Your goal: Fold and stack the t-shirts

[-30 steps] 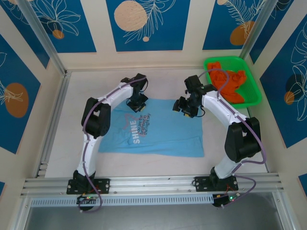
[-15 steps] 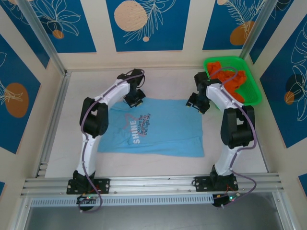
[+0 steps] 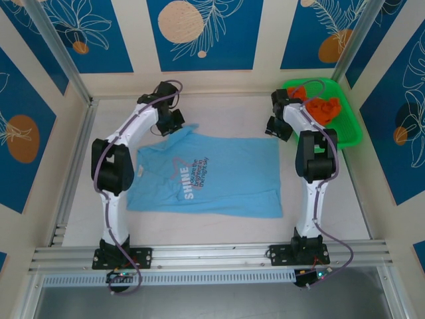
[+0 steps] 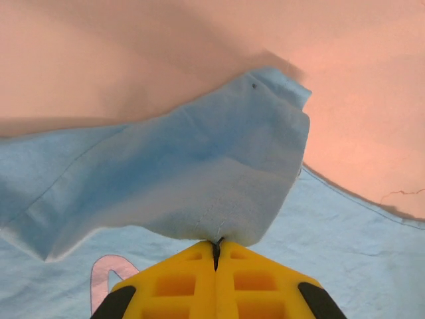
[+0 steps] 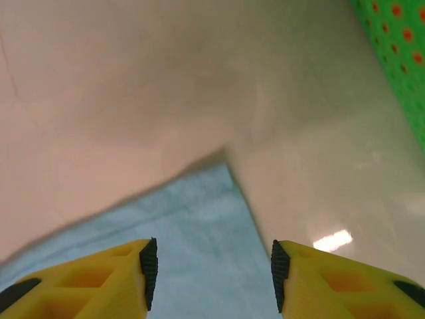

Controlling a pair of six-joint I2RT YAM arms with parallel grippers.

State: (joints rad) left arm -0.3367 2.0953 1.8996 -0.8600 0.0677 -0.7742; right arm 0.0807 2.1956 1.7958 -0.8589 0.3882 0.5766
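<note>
From my remote station I saw the light blue t-shirt [image 3: 219, 179] spread mostly flat in the middle of the overhead frame, its white "SHINE" print facing up, on the pale counter [image 3: 226, 109]. At the shirt's upper-left corner, the left claw [image 3: 174, 126] was clenched on the cloth. In its wrist view the yellow tips [image 4: 216, 247] met with no gap at the bottom centre, pinching a fold of blue fabric that rose off the rest of the shirt below it. At the shirt's upper-right corner, the right claw [image 3: 277, 129] was released. In its wrist view the fingers [image 5: 209, 266] stood apart at the bottom of the frame, with the shirt's pointed corner [image 5: 199, 226] lying on the counter between and beyond them. Farther off, in the upper right of the overhead frame, the orange t-shirt [image 3: 323, 109] sat bunched in the green basket [image 3: 352, 116].
</note>
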